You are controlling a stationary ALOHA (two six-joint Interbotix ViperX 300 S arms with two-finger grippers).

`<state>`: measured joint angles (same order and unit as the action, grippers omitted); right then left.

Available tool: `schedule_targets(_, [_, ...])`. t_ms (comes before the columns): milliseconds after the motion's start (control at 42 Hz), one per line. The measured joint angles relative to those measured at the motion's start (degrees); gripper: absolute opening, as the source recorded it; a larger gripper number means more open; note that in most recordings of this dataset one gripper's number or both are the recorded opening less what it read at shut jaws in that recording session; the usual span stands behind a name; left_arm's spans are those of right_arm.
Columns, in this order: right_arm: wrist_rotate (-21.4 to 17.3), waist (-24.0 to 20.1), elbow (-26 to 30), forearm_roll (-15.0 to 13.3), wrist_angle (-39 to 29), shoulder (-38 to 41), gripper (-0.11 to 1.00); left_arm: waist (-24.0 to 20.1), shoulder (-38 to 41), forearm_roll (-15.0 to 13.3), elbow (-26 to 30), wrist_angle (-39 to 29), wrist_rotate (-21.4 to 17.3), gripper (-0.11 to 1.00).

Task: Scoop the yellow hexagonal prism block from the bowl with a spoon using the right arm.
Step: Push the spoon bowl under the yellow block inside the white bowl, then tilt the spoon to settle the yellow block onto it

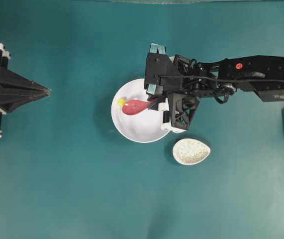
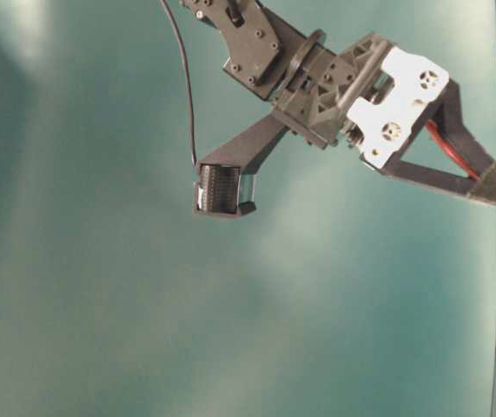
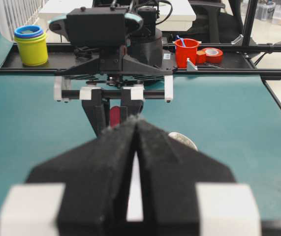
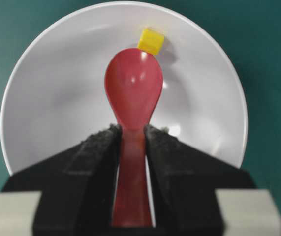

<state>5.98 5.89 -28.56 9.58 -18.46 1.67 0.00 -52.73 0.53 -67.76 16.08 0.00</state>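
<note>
With our right hand [image 4: 132, 142] pinching the spoon [image 4: 133, 96] by its handle, we should slide the scoop's tip low under the yellow block [image 4: 150, 40] resting against the bowl [image 4: 51, 93] wall, then tilt up gently.

The bowl [image 1: 141, 130] is plain white, the spoon [image 1: 135, 106] glossy pink-red, the block [image 1: 121, 102] bright yellow. A speckled beige dish [image 1: 191, 151] sits on the teal table [image 1: 57, 189].

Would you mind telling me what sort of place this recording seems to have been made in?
Probably a robotics lab bench: a teal mat serves as work surface, a black frame rail runs behind it, and a red cup, tape roll and stacked yellow containers sit along the rail.
</note>
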Motion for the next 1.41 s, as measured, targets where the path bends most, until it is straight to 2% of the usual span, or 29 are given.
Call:
schedule_targets(738, [0.00, -0.09, 0.09, -0.09, 0.53, 0.00, 0.23, -0.09, 0.00, 0.00, 0.00, 0.00, 0.00, 0.00])
schedule_targets(1405, [-0.53, 0.18, -2.46, -0.09, 5.45, 0.00, 0.23, -0.09, 0.00, 0.00, 0.00, -0.09, -0.09, 0.00])
